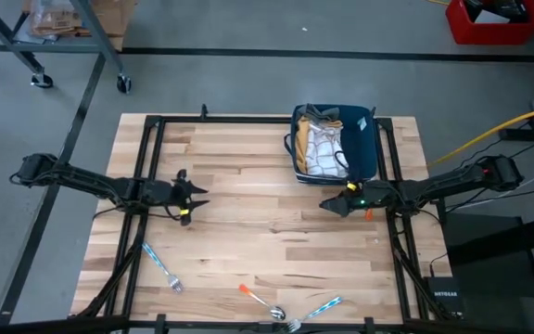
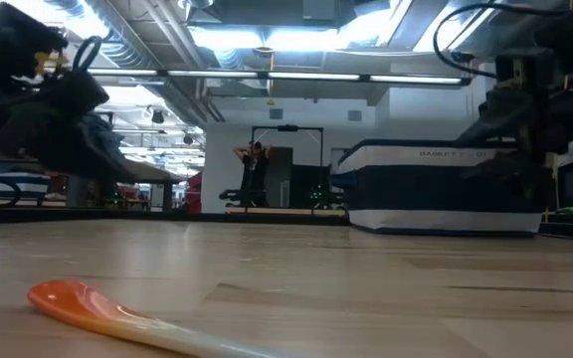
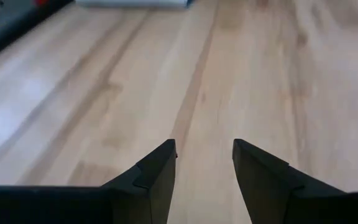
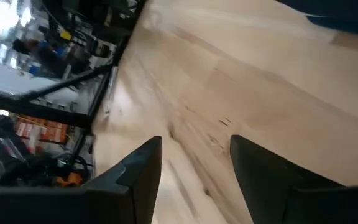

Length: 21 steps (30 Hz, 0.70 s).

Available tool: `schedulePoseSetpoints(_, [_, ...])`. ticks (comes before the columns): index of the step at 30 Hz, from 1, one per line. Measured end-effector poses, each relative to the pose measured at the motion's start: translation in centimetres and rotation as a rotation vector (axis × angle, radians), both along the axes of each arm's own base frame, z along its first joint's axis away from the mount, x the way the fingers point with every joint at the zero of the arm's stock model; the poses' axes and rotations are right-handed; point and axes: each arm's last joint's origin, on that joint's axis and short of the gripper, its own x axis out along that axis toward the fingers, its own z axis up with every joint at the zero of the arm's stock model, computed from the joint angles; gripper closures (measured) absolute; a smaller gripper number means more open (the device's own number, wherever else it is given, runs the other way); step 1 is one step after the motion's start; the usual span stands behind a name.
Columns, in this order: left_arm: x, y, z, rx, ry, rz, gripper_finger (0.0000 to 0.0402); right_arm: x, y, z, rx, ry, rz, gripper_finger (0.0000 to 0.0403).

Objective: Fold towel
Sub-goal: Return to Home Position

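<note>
**Item: stacked towels, binned.** The white towel (image 1: 324,150) lies on the yellow towel (image 1: 297,145) inside the blue bin (image 1: 366,139). The bin is at 1 o'clock from the table's centre in the high view, close to the far edge. A fold of the yellow towel lies against the inside of the bin's 9 o'clock wall.

**Right gripper** (image 1: 330,204): at 3 o'clock from centre, just beside the bin's near corner. Its fingers are spread with nothing between them, and the right wrist view (image 4: 196,152) shows only bare wood below.

**Left gripper** (image 1: 197,197): at 9 o'clock, well apart from the bin. Its fingers are spread and empty (image 3: 204,162).

**Hazards, as judged:**
- The right arm's retreat passes near the bin. A clipped rim would slide the bin or tip the stack.
- The yellow fold could snag on a finger and drag the towels undone.
- The loose stack may slump on its own.

**Surface:** pale wooden table (image 1: 248,241), with black frame rails along its sides. Along the near edge, well apart from both grippers:
- A blue-handled fork (image 1: 162,267) at 7 o'clock.
- An orange-handled spoon (image 1: 260,299) at 6 o'clock.
- A second blue-handled fork (image 1: 317,312) just beside the spoon.

**Room:**
- Grey floor.
- A red crate (image 1: 494,19) at 1 o'clock, beyond the table.
- A yellow cable (image 1: 489,134) at 3 o'clock.
- A cart's caster (image 1: 123,84) at 11 o'clock.
- In the low view, ceiling strip lights and a distant person (image 2: 257,164).
</note>
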Motion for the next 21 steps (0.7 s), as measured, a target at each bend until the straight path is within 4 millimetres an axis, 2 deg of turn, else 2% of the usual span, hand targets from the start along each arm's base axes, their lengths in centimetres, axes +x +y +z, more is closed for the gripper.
schedulePoseSetpoints(3, [-0.4,0.0,-0.6,0.008,0.077,0.000,0.0249,-0.1,0.0,-0.2,-0.014,0.017,0.007,0.0208])
schedulePoseSetpoints(13, [-0.4,0.0,-0.7,0.009,0.084,-0.001,0.0249,-0.1,0.0,-0.2,-0.014,0.022,0.010,0.0208])
schedulePoseSetpoints(16, [-0.4,0.0,-0.4,0.005,0.055,-0.001,0.0249,-0.3,0.0,-0.2,-0.013,0.028,0.015,0.0208])
schedulePoseSetpoints(21, [-0.7,0.1,1.0,-0.010,-0.086,-0.001,0.0249,-1.4,-0.1,1.0,-0.007,-0.041,0.015,0.0208])
